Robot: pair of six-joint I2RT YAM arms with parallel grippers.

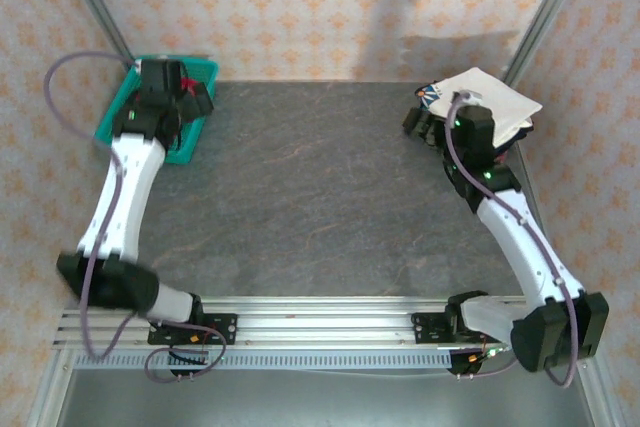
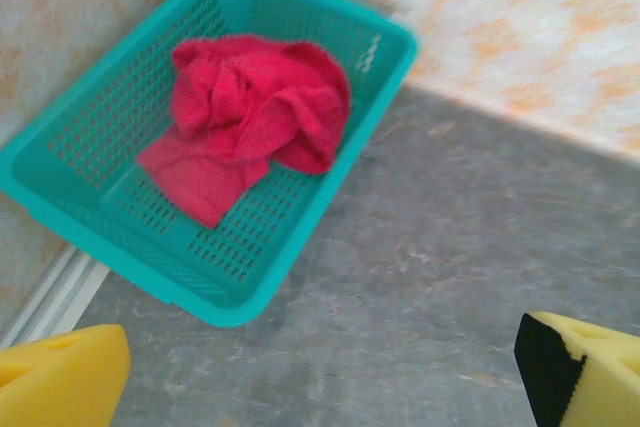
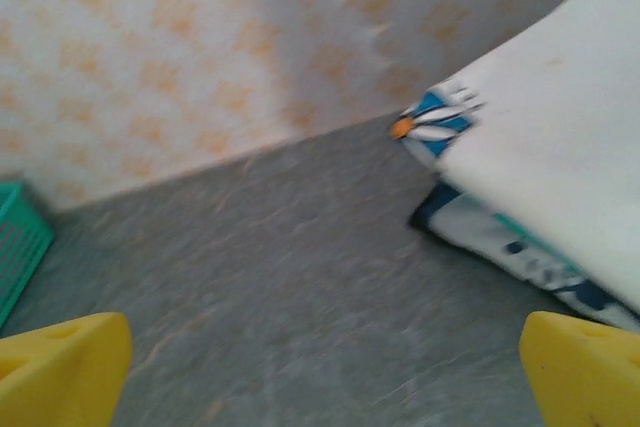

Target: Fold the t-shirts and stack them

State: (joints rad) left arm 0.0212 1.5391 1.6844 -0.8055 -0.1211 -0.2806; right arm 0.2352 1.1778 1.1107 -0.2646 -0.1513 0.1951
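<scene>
Left wrist view: the left hand (image 2: 320,387) is wide open and holds nothing. Its yellow fingers (image 2: 60,377) hang over the grey bench (image 2: 450,247). Just past them sits the teal mesh basket (image 2: 390,57), close to the wall. Inside it lies the red t-shirt (image 2: 250,107), scrunched in a lump, with one flat bit spread on the basket floor.

I think the job now is to get that red shirt out. To do it well, the hand should come down over the top of the lump with its fingers wide. It should pinch a thick bunch of cloth, not the mesh. It should then lift straight up, so the shirt does not catch on the rim and drag the basket along. The bare middle of the bench looks like a good place to spread it flat.

In the right wrist view, the right hand (image 3: 320,377) is wide open too and holds nothing. Beyond it, near the far wall, is a neat pile. The white t-shirt (image 3: 560,127) lies folded on top of a navy printed t-shirt (image 3: 500,237). I cannot tell how many shirts are under it.
</scene>
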